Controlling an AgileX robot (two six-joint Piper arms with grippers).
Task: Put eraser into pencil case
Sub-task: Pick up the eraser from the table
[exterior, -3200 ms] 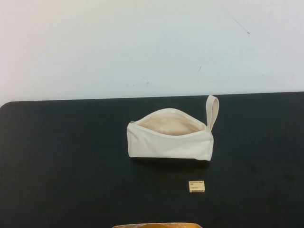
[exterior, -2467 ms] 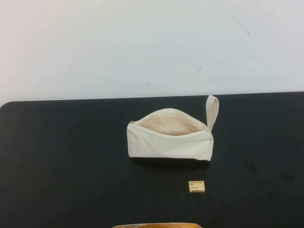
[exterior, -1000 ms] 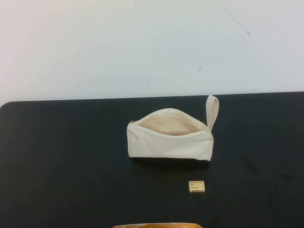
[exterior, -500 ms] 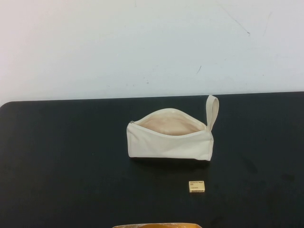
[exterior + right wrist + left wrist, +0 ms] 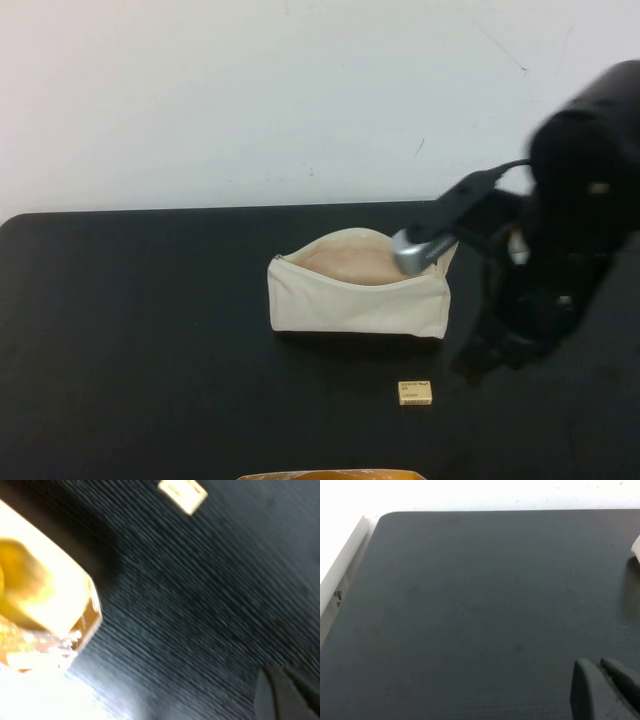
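Note:
The eraser (image 5: 415, 393) is a tiny cream block with dark print, lying flat on the black table in front of the pencil case's right end; it also shows in the right wrist view (image 5: 182, 494). The pencil case (image 5: 355, 290) is a cream fabric pouch, unzipped, with its beige lining showing. My right arm (image 5: 570, 200) is a dark blur over the table's right side and covers the pouch's strap. My right gripper (image 5: 280, 674) is shut and empty above bare table, apart from the eraser. My left gripper (image 5: 596, 664) is shut and empty over bare table.
The black table (image 5: 130, 340) meets a white wall behind. A yellow-orange object (image 5: 330, 474) sits at the front edge, near the eraser; it also shows in the right wrist view (image 5: 40, 600). A pale corner (image 5: 636, 550) shows in the left wrist view.
My right arm has swung into the high view from the right and now hangs over the pouch's right end. The pouch and the eraser have not moved.

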